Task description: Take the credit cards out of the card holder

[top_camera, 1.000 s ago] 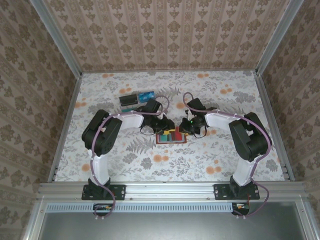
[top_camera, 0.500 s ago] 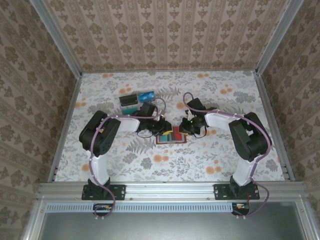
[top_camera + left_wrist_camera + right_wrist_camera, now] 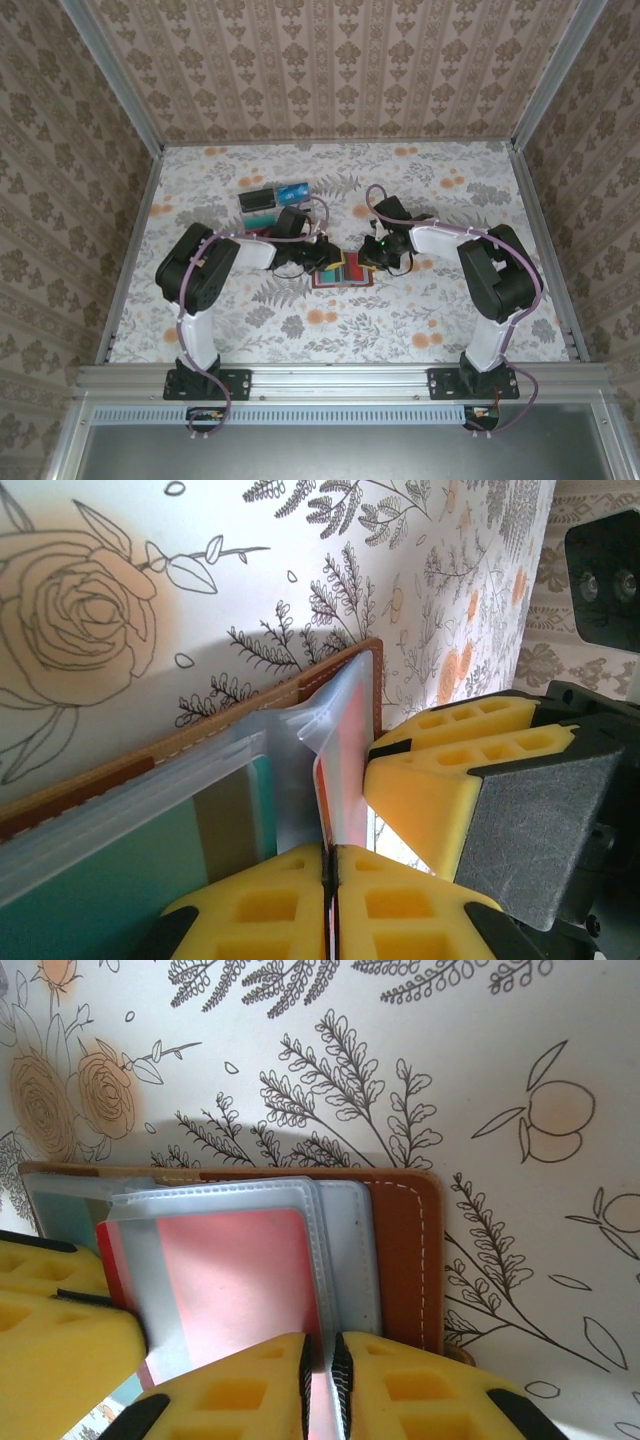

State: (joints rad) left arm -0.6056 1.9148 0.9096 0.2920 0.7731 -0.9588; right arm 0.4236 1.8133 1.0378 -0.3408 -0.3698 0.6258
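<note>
Left gripper (image 3: 330,858) pinches the red card (image 3: 230,1270); right gripper (image 3: 318,1348) clamps the card holder (image 3: 405,1250) sleeve; clear tray (image 3: 272,198) lies upper left on the desk (image 3: 450,300).

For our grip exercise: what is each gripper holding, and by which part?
Left gripper pinches the red card by its protruding edge; right gripper pinches a clear sleeve of the card holder at its near edge.

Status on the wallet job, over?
Left pincer shut on edge of red card. Right pincer shut on clear sleeve of wallet. Card not yet out. Tray well clear.
</note>
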